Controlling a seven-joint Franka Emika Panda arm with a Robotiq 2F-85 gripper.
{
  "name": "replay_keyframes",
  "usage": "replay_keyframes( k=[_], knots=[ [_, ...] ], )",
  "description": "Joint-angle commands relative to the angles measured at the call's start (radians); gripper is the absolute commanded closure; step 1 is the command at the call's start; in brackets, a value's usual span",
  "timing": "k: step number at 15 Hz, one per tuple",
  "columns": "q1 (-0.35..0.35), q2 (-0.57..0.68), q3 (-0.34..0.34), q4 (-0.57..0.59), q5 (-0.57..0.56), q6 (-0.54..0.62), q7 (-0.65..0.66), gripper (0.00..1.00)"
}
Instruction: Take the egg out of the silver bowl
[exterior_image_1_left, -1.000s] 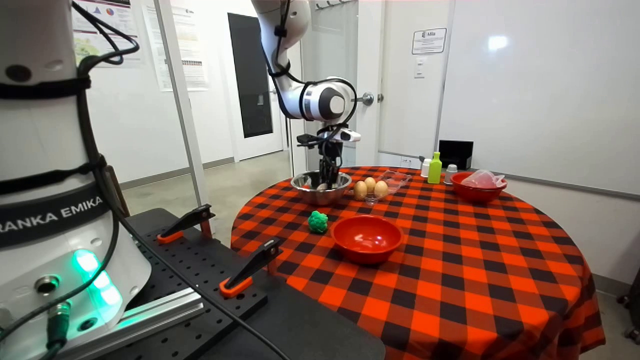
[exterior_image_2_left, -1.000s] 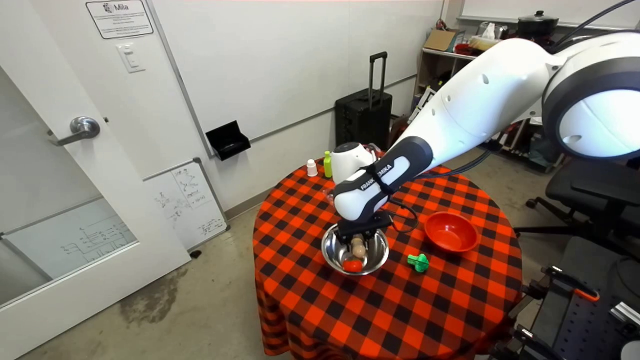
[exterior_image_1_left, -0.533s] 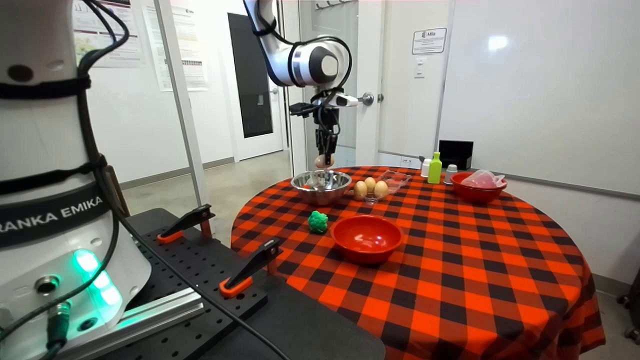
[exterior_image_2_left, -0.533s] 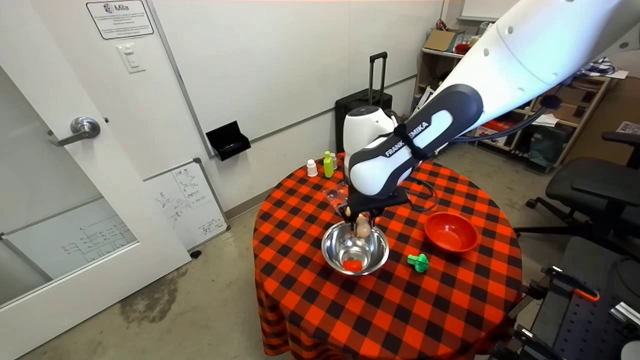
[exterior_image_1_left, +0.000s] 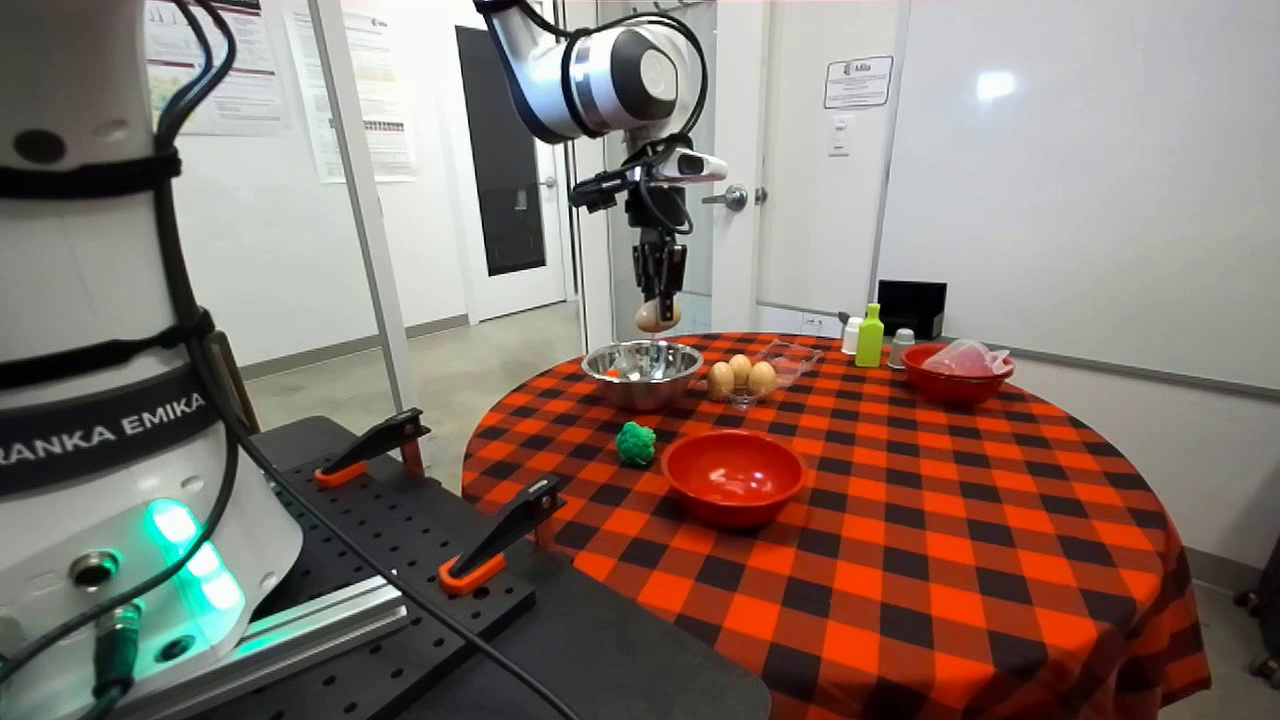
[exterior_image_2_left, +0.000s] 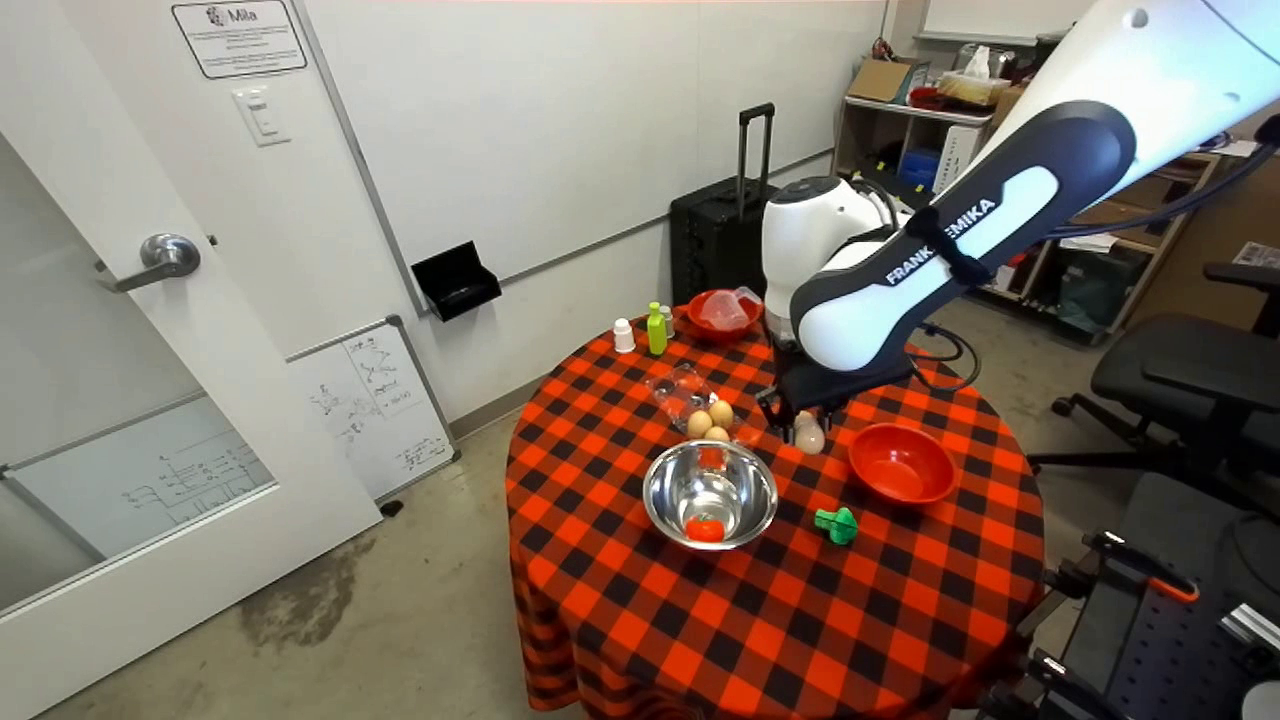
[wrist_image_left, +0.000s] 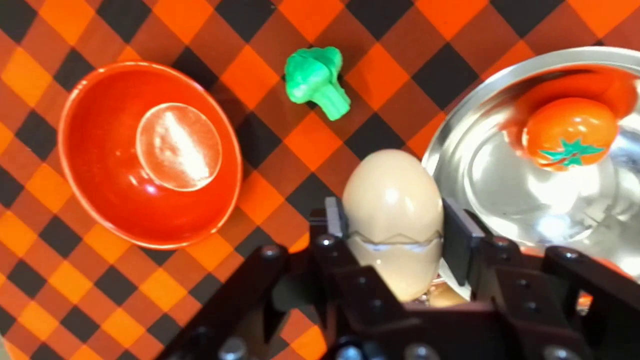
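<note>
1. Egg (wrist_image_left: 392, 195): in the air, out of the silver bowl (exterior_image_2_left: 672, 485). Wrist view has it just beside that bowl's rim; exact height, can't tell.
2. Gripper (wrist_image_left: 396, 220): jaws drawn in to egg width, egg pinched from both sides. Hold looks firm.
3. Zigzag seam (wrist_image_left: 395, 243) runs across the visible side, close to the contact. My read: it may split there, so no extra squeeze.
4. Silver bowl: tomato (wrist_image_left: 572, 127) inside, not our target.
5. Nearby: green broccoli (exterior_image_2_left: 836, 525) and red bowl (exterior_image_2_left: 905, 472) on the checked cloth (exterior_image_2_left: 600, 590). Three more eggs (exterior_image_1_left: 721, 381) at a clear carton (exterior_image_1_left: 795, 360); in or against it, can't tell.
6. Step: I'd call the lift-out done, set-down not done. Task sentence names no landing spot.
7. Next: go farther from the silver rim, pick red bowl or cloth, avoid the broccoli. Lower until the egg just touches, then part the jaws slowly. On flat cloth it could roll; red bowl looks safer.
</note>
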Motion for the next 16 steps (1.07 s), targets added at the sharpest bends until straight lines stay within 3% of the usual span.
replay_keyframes(
  k=[1,11,16],
  knots=[
    [-0.024,-0.027,-0.021,-0.066,-0.053,0.033,0.005,0.77],
    [-0.120,0.115,-0.013,-0.030,0.040,0.153,-0.036,0.77],
    [-0.178,0.211,0.041,0.039,0.169,0.197,-0.145,0.77]
  ],
)
